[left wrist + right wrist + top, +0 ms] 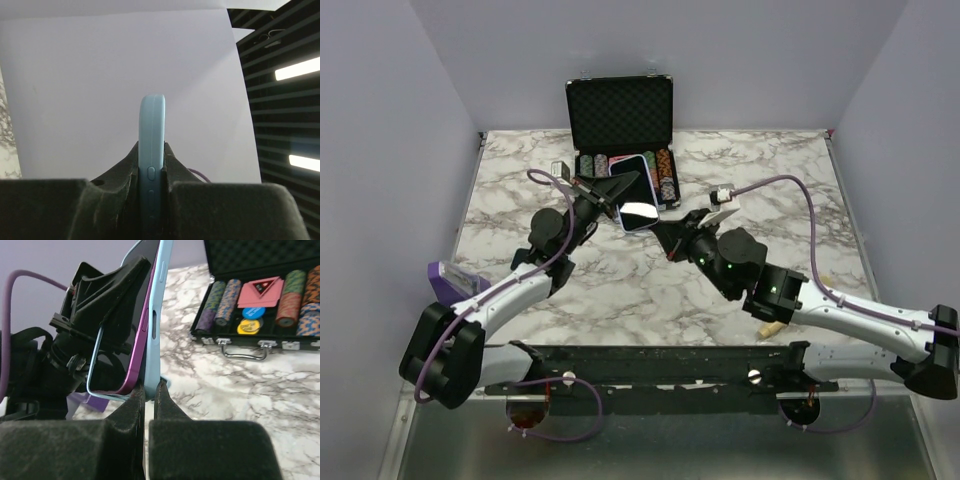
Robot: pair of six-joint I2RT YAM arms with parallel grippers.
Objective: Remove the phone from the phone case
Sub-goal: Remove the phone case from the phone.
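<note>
A purple phone [638, 212] in a light blue case is held above the middle of the table between both grippers. My left gripper [607, 193] is shut on the cased phone; in the left wrist view its jaws [151, 150] clamp the blue case [151, 130] edge-on, by the side buttons. My right gripper [672, 236] is shut on the lower corner of the case [161, 305]; its jaws [150, 387] pinch the blue edge. There the phone's purple side [140, 340] stands slightly apart from the case. The left gripper's finger [112, 287] presses the screen side.
An open black poker chip case [620, 112] with chip stacks and a red card stands at the back centre, just behind the phone; it also shows in the right wrist view [260, 315]. A purple object [453, 280] lies at the table's left edge.
</note>
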